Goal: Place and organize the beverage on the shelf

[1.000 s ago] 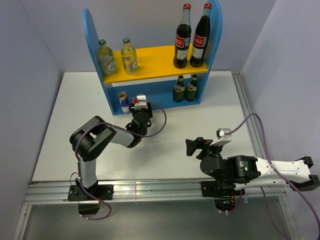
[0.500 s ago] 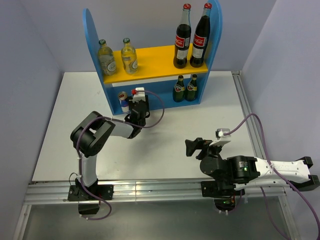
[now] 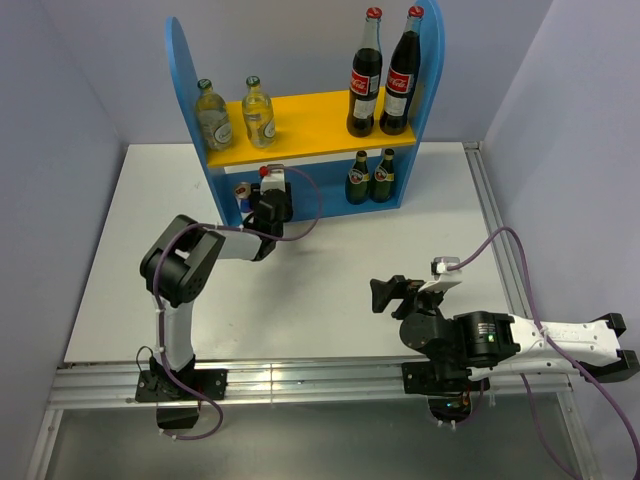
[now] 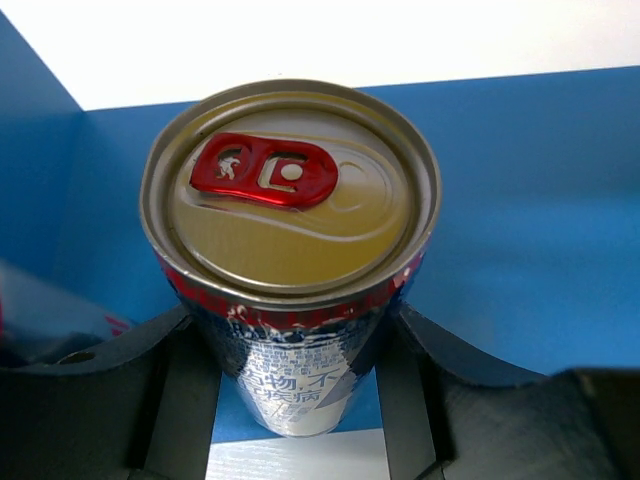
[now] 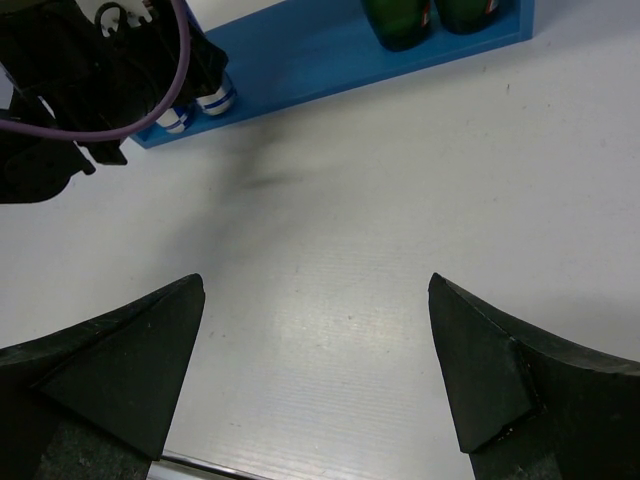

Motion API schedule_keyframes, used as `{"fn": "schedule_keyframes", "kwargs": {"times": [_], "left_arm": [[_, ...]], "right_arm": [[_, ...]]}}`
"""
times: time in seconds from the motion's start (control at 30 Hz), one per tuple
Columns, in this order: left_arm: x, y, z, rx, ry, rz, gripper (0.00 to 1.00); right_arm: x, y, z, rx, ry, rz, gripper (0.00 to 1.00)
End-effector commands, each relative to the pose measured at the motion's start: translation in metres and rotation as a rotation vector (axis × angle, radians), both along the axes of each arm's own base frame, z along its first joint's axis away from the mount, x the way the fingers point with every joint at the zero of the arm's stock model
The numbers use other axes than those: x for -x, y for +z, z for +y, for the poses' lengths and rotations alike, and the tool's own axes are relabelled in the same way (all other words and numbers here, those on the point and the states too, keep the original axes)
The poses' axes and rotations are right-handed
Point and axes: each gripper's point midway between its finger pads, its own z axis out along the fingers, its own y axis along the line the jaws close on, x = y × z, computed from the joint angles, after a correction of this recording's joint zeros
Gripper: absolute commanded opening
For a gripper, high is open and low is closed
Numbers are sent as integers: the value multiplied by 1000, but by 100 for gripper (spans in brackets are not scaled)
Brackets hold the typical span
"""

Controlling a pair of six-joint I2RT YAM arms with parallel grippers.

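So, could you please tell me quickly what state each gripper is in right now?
Left gripper: closed on a blue-silver can.
Right gripper: open, empty.

You have eight drinks here: two tall cola bottles (image 3: 365,80) (image 3: 402,75), two pale green-capped bottles (image 3: 213,117) (image 3: 258,113), two small dark green bottles (image 3: 357,180) (image 3: 383,177) and two slim cans (image 4: 290,260) (image 3: 242,199), one inside the left tool (image 4: 290,370), one just beside it. You have one shelf (image 3: 185,80) and two tools, counting the right tool (image 5: 315,285).

Your left gripper (image 3: 268,194) has carried its can (image 4: 290,230) up-frame into the shelf (image 3: 312,192), beside the other can (image 3: 242,196).
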Motion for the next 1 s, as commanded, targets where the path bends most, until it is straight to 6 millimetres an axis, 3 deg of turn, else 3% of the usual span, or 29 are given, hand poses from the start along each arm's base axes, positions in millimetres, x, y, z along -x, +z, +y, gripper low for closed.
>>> {"fn": "schedule_keyframes", "kwargs": {"times": [0.0, 0.03, 0.07, 0.13, 0.17, 0.27, 0.63, 0.73, 0.97], "left_arm": [[-16, 36, -11, 94, -33, -86, 16], [-17, 37, -9, 98, -33, -87, 24], [-16, 36, -9, 101, -35, -87, 39], [-17, 37, -8, 104, -30, -88, 52], [-18, 37, -8, 102, -34, -87, 66], [-18, 35, -9, 98, -36, -78, 81], [-10, 34, -8, 89, -41, -67, 82], [-5, 42, -7, 85, -31, -78, 80], [7, 40, -17, 57, -22, -67, 79]], "right_arm": [[-2, 4, 1, -13, -21, -21, 100], [-2, 4, 1, -12, -20, -20, 100], [-2, 4, 1, -12, -20, -20, 100], [-2, 4, 1, -11, -21, -21, 100], [-2, 4, 1, -12, -23, -21, 100], [-2, 4, 1, -11, -23, -20, 100], [-2, 4, 0, -10, -25, -20, 100], [-2, 4, 0, -15, -25, -19, 100], [-2, 4, -2, -25, -24, -16, 100]]}}
